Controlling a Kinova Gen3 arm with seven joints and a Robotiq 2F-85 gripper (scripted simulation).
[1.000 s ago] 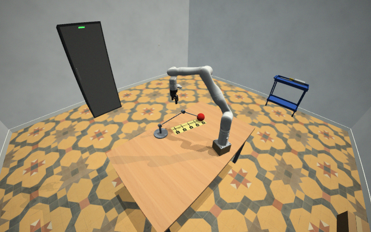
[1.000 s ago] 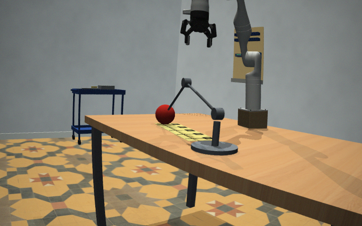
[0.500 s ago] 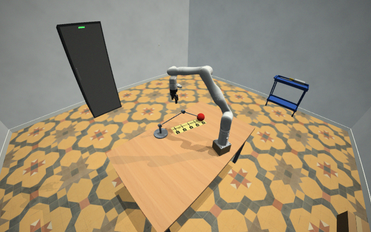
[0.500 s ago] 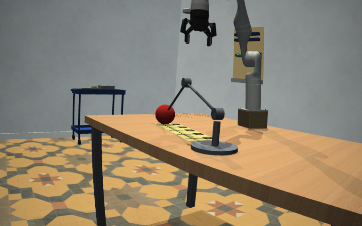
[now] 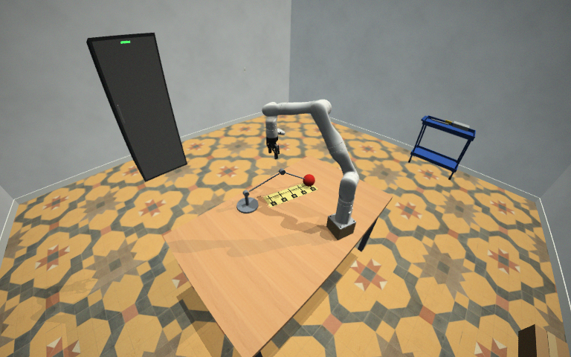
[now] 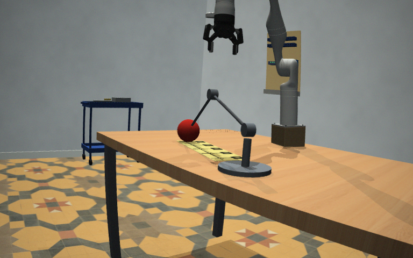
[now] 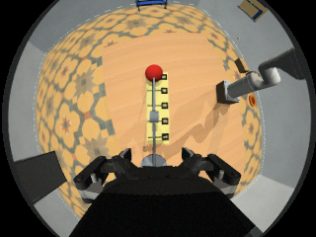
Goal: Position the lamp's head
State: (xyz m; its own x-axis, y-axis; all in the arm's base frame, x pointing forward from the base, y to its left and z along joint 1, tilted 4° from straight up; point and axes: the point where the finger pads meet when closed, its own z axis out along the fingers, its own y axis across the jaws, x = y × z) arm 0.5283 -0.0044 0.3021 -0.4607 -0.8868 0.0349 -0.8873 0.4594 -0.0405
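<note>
Well below the open, empty gripper (image 6: 222, 44) — lamp head (image 6: 188, 130) resting on strip's (image 6: 213, 150) far end.

Even light, soft shadows, fisheye wrist view

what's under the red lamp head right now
The red lamp head rests on the far end of the yellow marked strip on the bench. Any mark directly beneath it is covered.

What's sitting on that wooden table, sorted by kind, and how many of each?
Robot arm with open claw: 1
Lamp, grey base, red ball head: 1
Yellow marked strip: 1
Total: 3
</note>
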